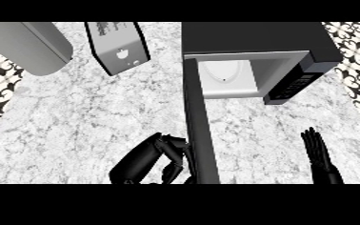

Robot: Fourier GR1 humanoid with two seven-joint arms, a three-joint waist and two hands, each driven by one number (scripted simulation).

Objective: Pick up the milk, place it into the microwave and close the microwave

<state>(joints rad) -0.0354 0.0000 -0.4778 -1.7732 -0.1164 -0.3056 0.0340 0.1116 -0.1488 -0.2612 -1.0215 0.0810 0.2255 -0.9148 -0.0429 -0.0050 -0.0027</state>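
Observation:
The milk carton (pixel 116 46), white with dark edges and small print, stands on the marble counter at the back, left of the microwave (pixel 256 38). The microwave's dark door (pixel 200 128) is swung wide open and juts toward me, showing the white inside (pixel 226 78) with nothing in it. My left hand (pixel 150 162) is low in the view, its fingers curled right against the door's left face, far from the milk. It holds nothing that I can see. My right hand (pixel 321 158) rests open at the lower right, fingers up.
A rounded grey appliance (pixel 35 45) sits at the back left corner. The microwave's control panel (pixel 295 83) faces right of the cavity. Patterned tile edges (pixel 8 76) show at both sides of the counter (pixel 84 119).

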